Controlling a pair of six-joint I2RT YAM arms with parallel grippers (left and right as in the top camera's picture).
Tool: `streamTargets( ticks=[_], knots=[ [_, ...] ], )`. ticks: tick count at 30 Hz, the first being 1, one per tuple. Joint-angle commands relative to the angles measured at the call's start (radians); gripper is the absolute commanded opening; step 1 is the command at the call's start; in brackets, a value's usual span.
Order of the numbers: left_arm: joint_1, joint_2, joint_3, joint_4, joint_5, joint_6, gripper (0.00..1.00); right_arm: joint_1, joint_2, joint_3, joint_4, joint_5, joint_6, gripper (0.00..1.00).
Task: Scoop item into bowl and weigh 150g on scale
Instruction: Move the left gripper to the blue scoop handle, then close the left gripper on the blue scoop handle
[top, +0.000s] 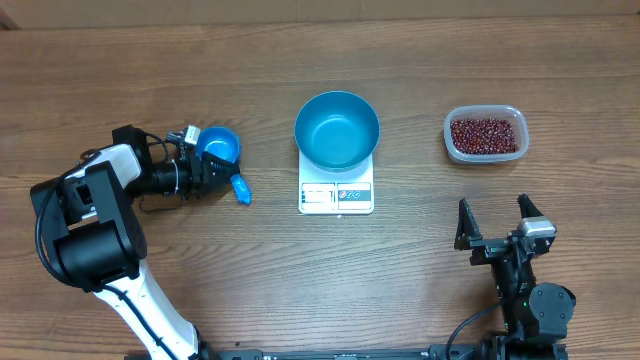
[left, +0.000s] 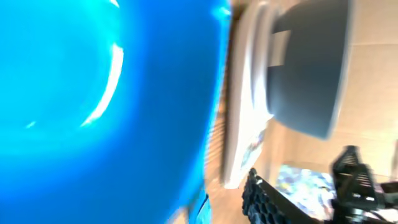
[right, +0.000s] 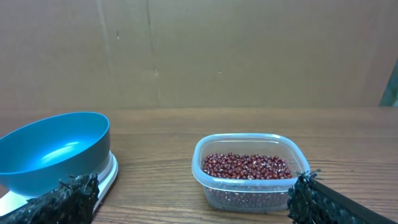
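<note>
The blue bowl (top: 337, 130) stands on the white scale (top: 336, 193) at mid-table, with nothing in it. The beans (top: 485, 134) fill a clear plastic tub (top: 452, 148) at the right. A small blue scoop (top: 219, 147) lies left of the scale, its handle (top: 240, 188) pointing toward the front. My left gripper (top: 200, 162) is right at the scoop's cup. In the left wrist view the scoop (left: 93, 112) fills the left side, and one dark finger (left: 267, 199) stands clear of it. My right gripper (top: 495, 222) is open near the front right, facing the tub (right: 249, 171) and the bowl (right: 56, 149).
The left arm's black and white body (top: 90, 220) takes up the front left. The right arm's base (top: 530, 300) sits at the front right edge. A cardboard wall (right: 199, 50) stands behind the table.
</note>
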Motion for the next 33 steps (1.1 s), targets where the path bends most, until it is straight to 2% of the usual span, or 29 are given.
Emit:
streamTargets(
  ticks=[1,6,11,13,19,23,26,29,33],
  knots=[
    [0.025,0.006,0.001,0.000,0.130,0.030,0.56,0.005,-0.008,-0.010,0.005,0.003,-0.005,1.00],
    [0.057,0.006,0.006,0.001,0.112,0.037,0.63,0.005,-0.008,-0.010,0.005,0.003,-0.005,1.00],
    [0.062,0.006,0.006,-0.004,0.140,0.037,0.62,0.005,-0.008,-0.010,0.005,0.003,-0.005,1.00],
    [0.047,0.006,0.006,-0.007,0.134,0.037,0.50,0.005,-0.008,-0.010,0.005,0.003,-0.005,1.00],
    [0.036,0.006,0.006,-0.006,0.119,0.036,0.49,0.005,-0.008,-0.011,0.005,0.003,-0.005,1.00],
    [0.035,0.006,0.003,-0.007,0.085,0.020,0.45,0.005,-0.008,-0.010,0.005,0.003,-0.005,1.00],
    [0.035,0.006,0.003,0.014,0.085,0.005,0.37,0.005,-0.008,-0.010,0.005,0.003,-0.005,1.00],
    [0.035,0.006,0.003,0.048,0.085,-0.042,0.35,0.005,-0.008,-0.010,0.005,0.003,-0.005,1.00],
    [0.032,0.006,0.003,0.054,0.068,-0.043,0.31,0.005,-0.008,-0.010,0.005,0.003,-0.005,1.00]
  ],
)
